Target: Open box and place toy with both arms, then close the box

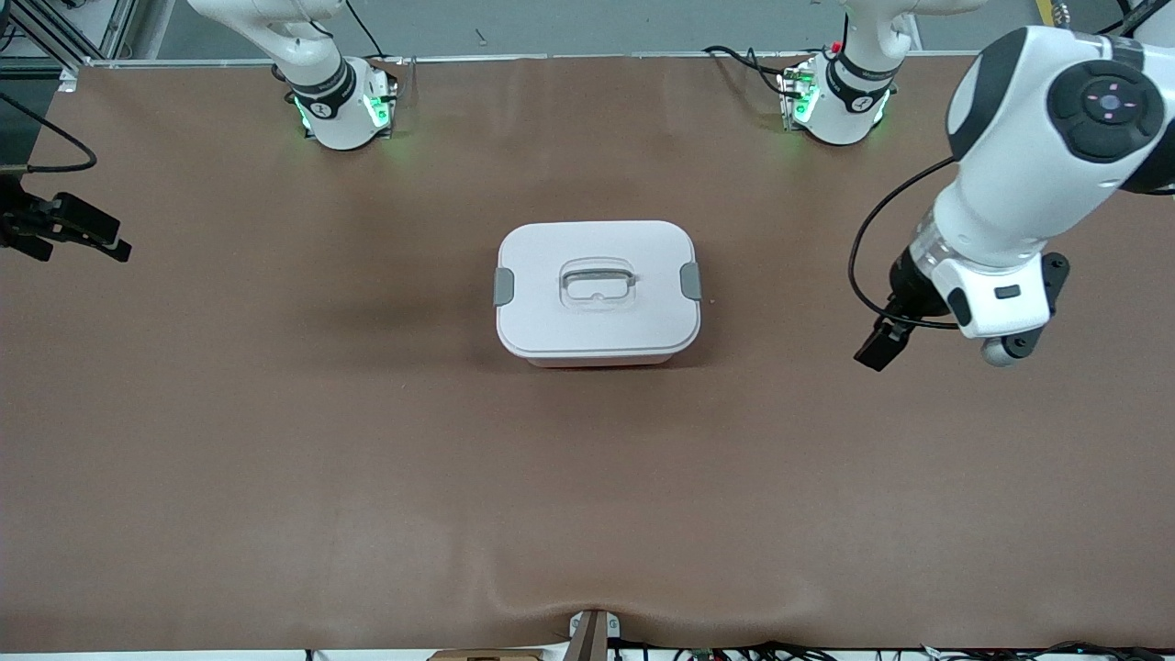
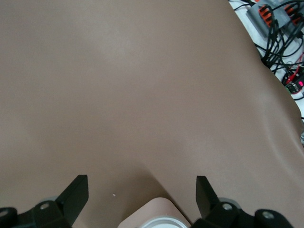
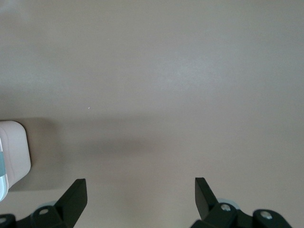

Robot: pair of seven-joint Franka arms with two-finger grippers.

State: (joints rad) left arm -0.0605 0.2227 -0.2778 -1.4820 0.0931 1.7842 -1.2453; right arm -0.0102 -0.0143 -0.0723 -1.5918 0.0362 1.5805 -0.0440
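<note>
The box point(image 1: 597, 292) sits lidded (contents hidden); left tool point(image 2: 141, 194) and right tool point(image 3: 140, 197) hover agape.

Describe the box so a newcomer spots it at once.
On the brown table, look at the middle, midway between the two arm bases. The box sits there alone: white, rounded, lid closed, with a recessed centre handle and grey clips at both ends.

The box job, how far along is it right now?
Either not begun or finished; one moment cannot tell. The box sits lidded mid-table, both grey clips at its sides. The toy is not in view. Left gripper and right gripper are open and empty over bare table, one toward each end.
</note>
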